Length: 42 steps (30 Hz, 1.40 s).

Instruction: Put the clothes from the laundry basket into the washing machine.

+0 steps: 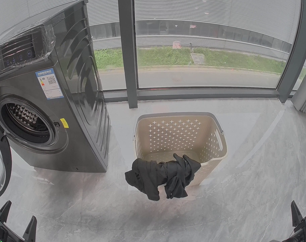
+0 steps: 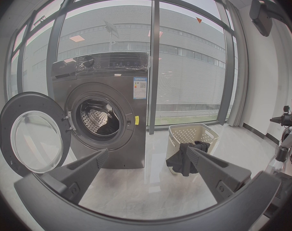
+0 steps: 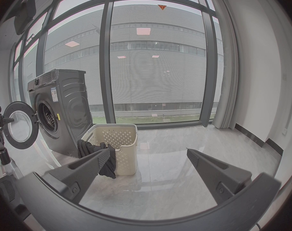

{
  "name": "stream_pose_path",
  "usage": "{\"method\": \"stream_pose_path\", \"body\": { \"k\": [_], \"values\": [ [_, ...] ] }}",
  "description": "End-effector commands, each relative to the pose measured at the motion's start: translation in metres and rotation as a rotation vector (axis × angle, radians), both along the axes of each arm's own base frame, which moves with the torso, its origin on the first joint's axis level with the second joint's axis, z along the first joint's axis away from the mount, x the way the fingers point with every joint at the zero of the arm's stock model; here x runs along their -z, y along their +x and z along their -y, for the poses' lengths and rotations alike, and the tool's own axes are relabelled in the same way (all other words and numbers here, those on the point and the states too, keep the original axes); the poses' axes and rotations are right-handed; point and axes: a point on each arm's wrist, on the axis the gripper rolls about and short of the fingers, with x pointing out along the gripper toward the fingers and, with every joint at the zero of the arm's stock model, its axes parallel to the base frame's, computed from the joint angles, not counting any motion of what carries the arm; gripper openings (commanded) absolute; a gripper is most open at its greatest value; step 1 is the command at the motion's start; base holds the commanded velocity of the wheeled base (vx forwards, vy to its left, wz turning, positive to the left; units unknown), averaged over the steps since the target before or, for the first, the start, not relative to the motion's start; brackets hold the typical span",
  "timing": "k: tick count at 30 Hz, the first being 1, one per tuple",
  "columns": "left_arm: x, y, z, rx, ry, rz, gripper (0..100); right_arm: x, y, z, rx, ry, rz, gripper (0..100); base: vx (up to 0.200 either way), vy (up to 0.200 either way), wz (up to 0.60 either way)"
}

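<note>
A beige laundry basket [image 1: 213, 142] [image 2: 190, 132] [image 3: 126, 138] stands on the floor before the window. Black clothes [image 1: 163, 177] [image 2: 184, 159] [image 3: 88, 149] hang over its near rim. To the basket's left is the grey washing machine [image 1: 75, 84] [image 2: 104, 81] [image 3: 69, 97], its round door [image 1: 0, 165] [image 2: 33, 135] [image 3: 20, 125] swung open and the drum [image 1: 25, 120] [image 2: 96, 117] exposed. My left gripper [image 1: 16, 219] [image 2: 146, 156] sits low at the near left, open and holding nothing. Low at the near right, my right gripper [image 1: 304, 205] [image 3: 147, 156] is open too, with nothing between its fingers.
A tall glass window wall with dark frames [image 1: 127, 51] runs behind the machine and basket. A grey curtain [image 1: 305, 91] hangs at the far right. Pale marble floor [image 1: 243, 192] stretches between me and the basket.
</note>
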Motion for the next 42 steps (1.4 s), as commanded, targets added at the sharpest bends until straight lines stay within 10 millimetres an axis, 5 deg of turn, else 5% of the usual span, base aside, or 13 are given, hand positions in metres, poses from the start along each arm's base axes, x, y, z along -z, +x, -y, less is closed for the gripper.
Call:
{"method": "stream_pose_path", "body": {
  "k": [1,12,14,16,19,24,31,37,42],
  "values": [
    [0.005,0.000,0.000,-0.001,-0.001,-0.002,100,0.005,0.000,0.000,0.002,0.001,-0.001,100,0.000,0.000,0.00],
    [0.005,0.000,0.000,0.003,-0.001,-0.002,100,0.004,0.000,0.000,0.004,0.003,0.011,100,0.000,0.000,0.00],
    [0.005,0.000,0.000,0.003,-0.002,-0.002,100,-0.008,-0.003,0.000,0.001,0.004,0.064,100,0.000,0.000,0.00],
    [0.005,0.000,0.000,0.001,-0.001,-0.002,100,-0.046,-0.017,0.000,-0.008,0.007,0.183,100,0.200,0.000,0.00],
    [0.005,0.000,0.000,0.001,-0.001,-0.002,100,-0.056,-0.010,0.001,-0.078,0.023,0.082,100,0.067,0.000,0.00],
    [0.005,0.000,0.000,0.001,-0.002,-0.002,100,-0.054,0.011,0.002,-0.199,0.124,-0.155,100,0.000,0.000,0.00],
    [0.005,0.000,0.000,0.001,-0.002,-0.002,100,-0.066,0.074,-0.017,-0.360,0.120,-0.443,100,0.000,0.000,0.00],
    [0.005,0.000,0.000,0.001,-0.004,-0.002,100,-0.046,0.132,-0.043,-0.427,0.100,-0.606,100,0.000,0.000,0.00],
    [0.005,0.000,0.000,0.003,-0.004,-0.002,100,-0.033,0.156,-0.058,-0.445,0.115,-0.659,100,0.000,0.000,0.00]
  ]
}}
